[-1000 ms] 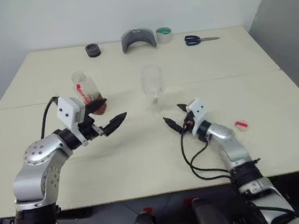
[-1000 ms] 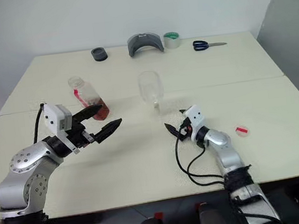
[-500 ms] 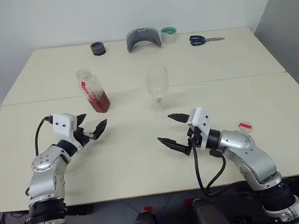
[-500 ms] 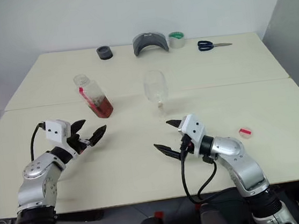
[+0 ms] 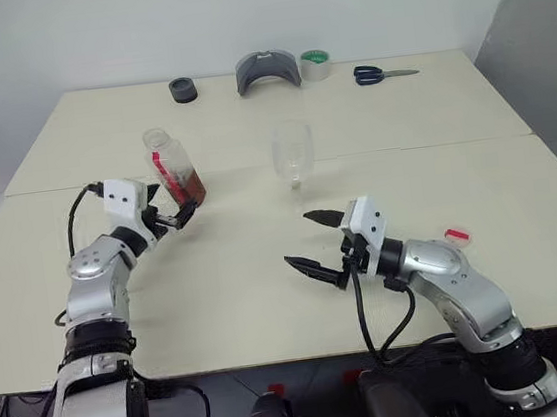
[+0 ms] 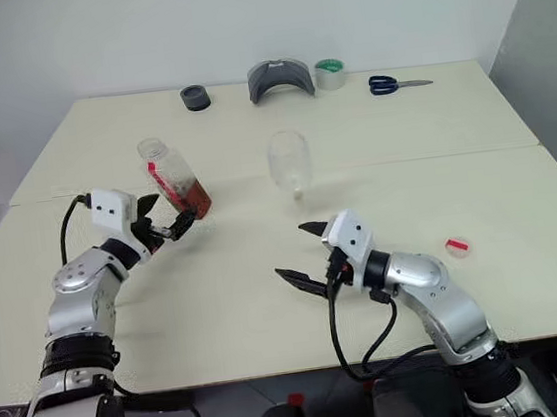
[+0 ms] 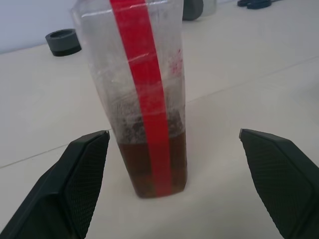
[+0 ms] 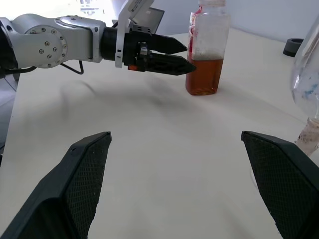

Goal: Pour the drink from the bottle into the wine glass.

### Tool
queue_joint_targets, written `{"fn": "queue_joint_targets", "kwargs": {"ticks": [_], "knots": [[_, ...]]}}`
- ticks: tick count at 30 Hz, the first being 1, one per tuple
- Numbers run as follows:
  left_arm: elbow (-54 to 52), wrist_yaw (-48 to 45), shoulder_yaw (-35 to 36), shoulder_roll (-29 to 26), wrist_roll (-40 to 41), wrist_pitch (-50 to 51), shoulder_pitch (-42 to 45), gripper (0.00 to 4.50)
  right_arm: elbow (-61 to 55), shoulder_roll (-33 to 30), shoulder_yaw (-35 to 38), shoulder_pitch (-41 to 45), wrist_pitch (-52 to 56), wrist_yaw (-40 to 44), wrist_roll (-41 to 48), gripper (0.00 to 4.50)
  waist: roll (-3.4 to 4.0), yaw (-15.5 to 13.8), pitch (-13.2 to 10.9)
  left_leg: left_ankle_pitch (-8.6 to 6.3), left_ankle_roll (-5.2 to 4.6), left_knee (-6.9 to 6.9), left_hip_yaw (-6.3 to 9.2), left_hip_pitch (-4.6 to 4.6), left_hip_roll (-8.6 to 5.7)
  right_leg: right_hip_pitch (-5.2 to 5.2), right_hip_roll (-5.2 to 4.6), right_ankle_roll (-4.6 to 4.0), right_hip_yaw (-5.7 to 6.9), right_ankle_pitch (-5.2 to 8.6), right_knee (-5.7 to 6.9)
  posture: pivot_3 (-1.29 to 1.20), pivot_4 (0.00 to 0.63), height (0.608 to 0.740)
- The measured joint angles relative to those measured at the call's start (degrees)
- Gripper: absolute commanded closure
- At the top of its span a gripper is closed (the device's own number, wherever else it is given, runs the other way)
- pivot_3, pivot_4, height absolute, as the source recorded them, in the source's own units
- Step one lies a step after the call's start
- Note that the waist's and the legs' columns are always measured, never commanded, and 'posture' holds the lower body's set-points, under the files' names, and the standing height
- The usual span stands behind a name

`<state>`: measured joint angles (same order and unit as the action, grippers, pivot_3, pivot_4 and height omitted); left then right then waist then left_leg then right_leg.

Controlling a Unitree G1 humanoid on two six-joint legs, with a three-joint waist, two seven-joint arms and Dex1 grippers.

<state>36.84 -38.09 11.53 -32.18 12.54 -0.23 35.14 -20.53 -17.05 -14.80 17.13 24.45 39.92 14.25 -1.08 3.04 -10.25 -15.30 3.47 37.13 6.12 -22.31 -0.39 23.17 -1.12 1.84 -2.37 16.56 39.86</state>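
A matte cream table (image 5: 268, 290) of two smooth slabs fills the middle of the head view. At lower right, the right gripper (image 5: 313, 241) spreads its black, ribbed, wedge-shaped fingers wide, holding nothing. At left, the left gripper (image 5: 180, 213) stands open just beside the bottle (image 5: 175, 166), a clear, squarish plastic container with a red strip, uncapped, its lower third holding the drink (image 7: 152, 164), translucent reddish-brown. Near centre stands the wine glass (image 5: 291, 152), clear and round-bowled. A small pinkish-red cap (image 5: 456, 236) lies at right.
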Motion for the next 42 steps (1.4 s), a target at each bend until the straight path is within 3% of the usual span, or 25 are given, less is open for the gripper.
{"fn": "queue_joint_targets", "kwargs": {"ticks": [22, 25, 32, 34, 42], "knots": [[17.3, 1.3, 0.0, 0.1, -2.5, -5.4, 13.1, 0.00, 1.5, -0.4, 0.0, 1.8, 0.0, 0.0, 0.4, 0.06, -0.02, 0.1, 0.0, 0.01, 0.00, 0.04, 0.01, -0.03, -0.02, 0.01, 0.00, 0.00, 0.03, 0.00, 0.02, 0.00, 0.150, 0.740], [19.1, 1.2, 0.1, 0.4, -2.5, -5.5, 13.6, 0.52, 1.8, -0.4, 0.0, 1.8, -0.1, 0.0, 0.4, 0.00, -0.02, 0.1, 0.0, 0.01, 0.01, 0.04, 0.03, -0.04, -0.02, 0.01, 0.01, 0.00, 0.05, 0.00, 0.03, 0.00, 0.150, 0.740], [22.2, 1.1, 0.1, 1.1, -2.5, -6.3, 15.5, 2.60, 1.9, -0.3, 0.2, 2.4, -0.5, 0.0, 0.5, 0.00, -0.04, 0.2, 0.0, 0.01, 0.01, 0.06, 0.03, -0.06, -0.02, 0.02, 0.01, 0.00, 0.05, 0.00, 0.03, 0.00, 0.150, 0.740], [22.8, 1.1, 0.1, 1.1, -2.4, -6.6, 15.7, 2.77, 1.9, -0.2, 0.3, 2.4, -0.6, 0.0, 0.5, 0.00, -0.04, 0.2, 0.0, 0.01, 0.01, 0.06, 0.04, -0.06, -0.02, 0.02, 0.01, 0.00, 0.05, 0.00, 0.03, 0.00, 0.150, 0.740], [23.4, 0.0, 0.0, 1.3, -2.5, -6.7, 16.4, 2.77, 1.5, -0.3, 1.1, 2.4, -0.9, -0.2, 0.7, 0.00, -0.04, 0.2, 0.0, 0.02, 0.01, 0.08, 0.04, -0.08, -0.03, 0.02, 0.01, 0.00, 0.05, 0.00, 0.05, 0.00, 0.150, 0.740]]}}
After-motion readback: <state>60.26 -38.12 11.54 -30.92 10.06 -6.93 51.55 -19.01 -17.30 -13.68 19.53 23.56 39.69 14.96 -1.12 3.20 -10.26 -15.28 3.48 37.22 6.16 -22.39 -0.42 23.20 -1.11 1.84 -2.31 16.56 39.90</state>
